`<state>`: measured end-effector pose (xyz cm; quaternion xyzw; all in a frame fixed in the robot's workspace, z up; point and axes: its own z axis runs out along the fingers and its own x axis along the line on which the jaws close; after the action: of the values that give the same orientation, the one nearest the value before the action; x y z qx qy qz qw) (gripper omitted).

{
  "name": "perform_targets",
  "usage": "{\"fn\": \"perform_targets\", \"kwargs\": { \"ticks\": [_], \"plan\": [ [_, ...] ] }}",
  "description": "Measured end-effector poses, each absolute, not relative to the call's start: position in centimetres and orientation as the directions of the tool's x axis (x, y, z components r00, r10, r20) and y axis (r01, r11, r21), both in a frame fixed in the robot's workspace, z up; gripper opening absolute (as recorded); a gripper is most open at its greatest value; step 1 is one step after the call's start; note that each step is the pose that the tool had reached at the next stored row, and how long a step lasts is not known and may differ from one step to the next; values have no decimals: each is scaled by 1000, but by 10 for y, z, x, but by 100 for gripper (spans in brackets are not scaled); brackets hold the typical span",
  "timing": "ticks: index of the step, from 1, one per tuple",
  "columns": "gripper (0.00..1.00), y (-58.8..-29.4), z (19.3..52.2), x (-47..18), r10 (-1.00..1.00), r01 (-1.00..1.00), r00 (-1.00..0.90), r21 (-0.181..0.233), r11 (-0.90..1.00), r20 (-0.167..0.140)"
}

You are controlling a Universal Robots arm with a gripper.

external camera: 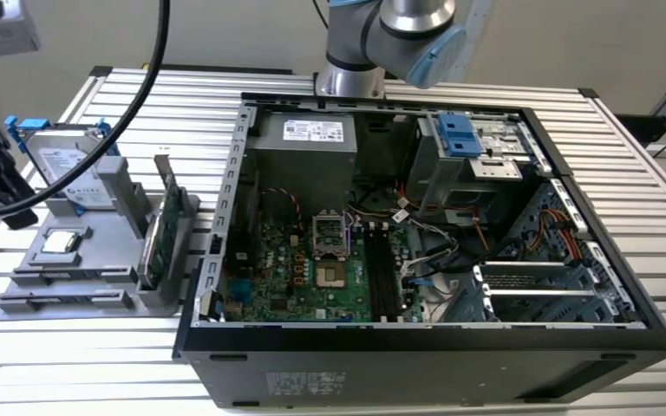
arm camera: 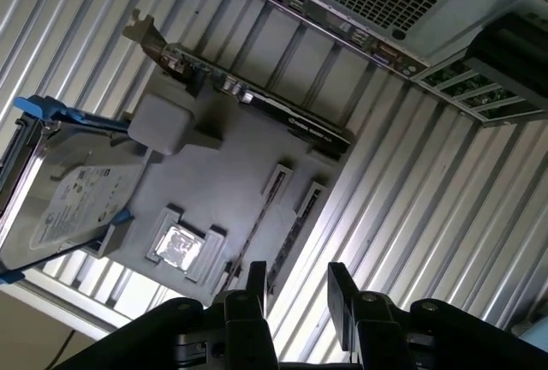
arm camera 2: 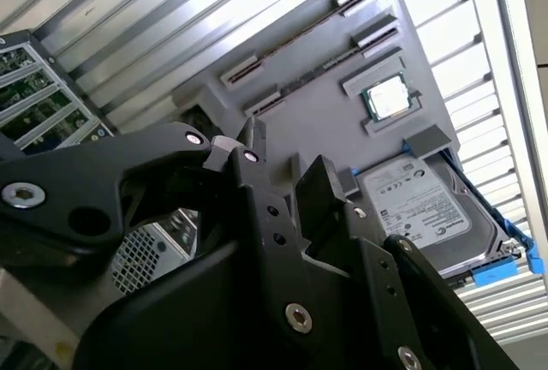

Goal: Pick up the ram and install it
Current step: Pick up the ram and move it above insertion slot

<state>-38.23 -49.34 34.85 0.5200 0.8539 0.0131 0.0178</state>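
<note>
Ram is hard to pick out in the exterior view; it seems to stand on edge in the slots at the near end of the tray (external camera: pixel 90 260), beside the case (external camera: pixel 426 347). In the first wrist view it reads as a thin dark strip (arm camera: pixel 289 233) between the slot brackets, with the gripper (arm camera: pixel 300 295) hanging above it. A good grasp, I judge, means setting the fingers across the strip, centred along its length, and descending straight. In the second wrist view the fingers (arm camera 2: pixel 318 183) stand apart, holding nothing.
</note>
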Motion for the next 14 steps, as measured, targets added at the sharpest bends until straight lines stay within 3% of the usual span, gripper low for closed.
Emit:
{"fn": "perform_targets", "kwargs": {
  "ticks": [14],
  "plan": [
    [100, -493, 345, -382, 909, 908, -416, 40, 417, -18]
  ]
}}
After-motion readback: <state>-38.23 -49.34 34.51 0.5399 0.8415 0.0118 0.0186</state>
